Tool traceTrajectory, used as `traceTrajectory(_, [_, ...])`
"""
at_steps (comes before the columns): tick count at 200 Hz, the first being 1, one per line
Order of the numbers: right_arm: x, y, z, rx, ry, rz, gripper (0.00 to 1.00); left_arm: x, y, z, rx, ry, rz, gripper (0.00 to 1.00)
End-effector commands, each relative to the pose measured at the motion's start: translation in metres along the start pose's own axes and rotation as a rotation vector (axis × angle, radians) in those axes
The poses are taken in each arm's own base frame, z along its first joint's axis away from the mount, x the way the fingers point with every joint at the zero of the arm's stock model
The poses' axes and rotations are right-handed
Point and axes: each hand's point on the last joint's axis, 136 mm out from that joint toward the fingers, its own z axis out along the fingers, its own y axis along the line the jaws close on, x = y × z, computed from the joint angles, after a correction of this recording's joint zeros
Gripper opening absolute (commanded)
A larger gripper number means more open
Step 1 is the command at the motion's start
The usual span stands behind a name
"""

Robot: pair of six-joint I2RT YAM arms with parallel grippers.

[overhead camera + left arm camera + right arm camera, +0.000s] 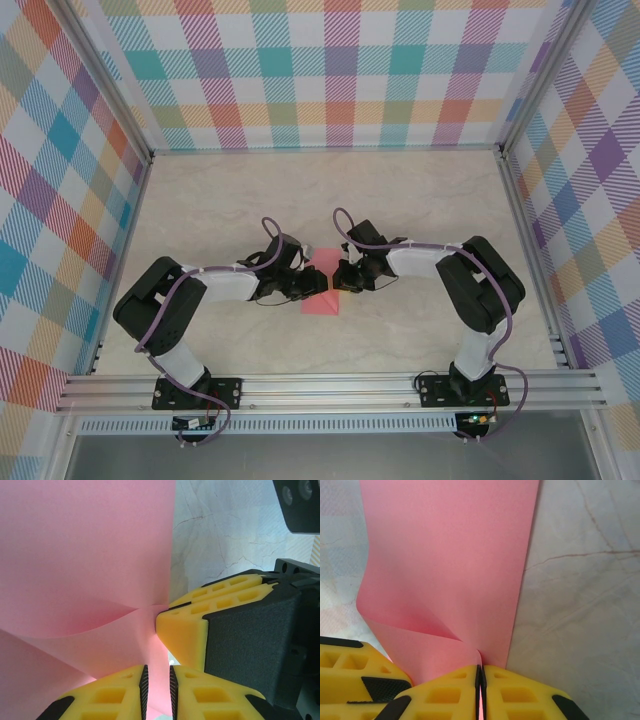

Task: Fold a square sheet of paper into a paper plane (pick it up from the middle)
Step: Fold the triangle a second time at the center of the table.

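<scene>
Thin pink sheet (445, 555) w/ soft curved buckle, pinched by right gripper (480, 670).

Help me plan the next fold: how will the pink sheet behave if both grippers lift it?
Probably floppy: the sheet curls and buckles where the right gripper pinches it. Likely very light, since it looks thin. It may crease or tear if the grippers pull apart.
</scene>
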Motion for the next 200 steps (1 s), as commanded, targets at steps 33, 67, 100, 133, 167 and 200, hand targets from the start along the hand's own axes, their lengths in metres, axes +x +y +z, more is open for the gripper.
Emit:
traceTrajectory(33, [-0.0056,-0.0013,-0.0098,0.037,-0.028,-0.015,0.12,-0.0069,-0.0063,0.0019,0.020,-0.003,0.023,0.21])
traceTrajectory(67, [-0.0057,-0.0033,-0.0096,0.046,-0.030,-0.013,0.12,-0.0070,-0.0059,0.0029,0.019,-0.001,0.021,0.21])
traceTrajectory(100, [-0.0067,-0.0049,-0.0102,0.057,-0.036,-0.011,0.12,-0.0073,-0.0056,0.0032,0.016,-0.001,0.020,0.21])
traceTrajectory(133, [-0.0061,-0.0075,-0.0119,0.071,-0.042,-0.009,0.12,-0.0070,-0.0057,0.0037,0.015,0.001,0.022,0.21])
traceTrajectory(167, [-0.0066,-0.0051,-0.0126,0.062,-0.043,-0.019,0.12,-0.0067,-0.0053,0.0049,0.015,0.006,0.020,0.21])
traceTrajectory(200, [-0.0065,-0.0038,-0.0139,0.057,-0.047,-0.026,0.12,-0.0072,-0.0063,0.0044,0.015,0.005,0.024,0.21])
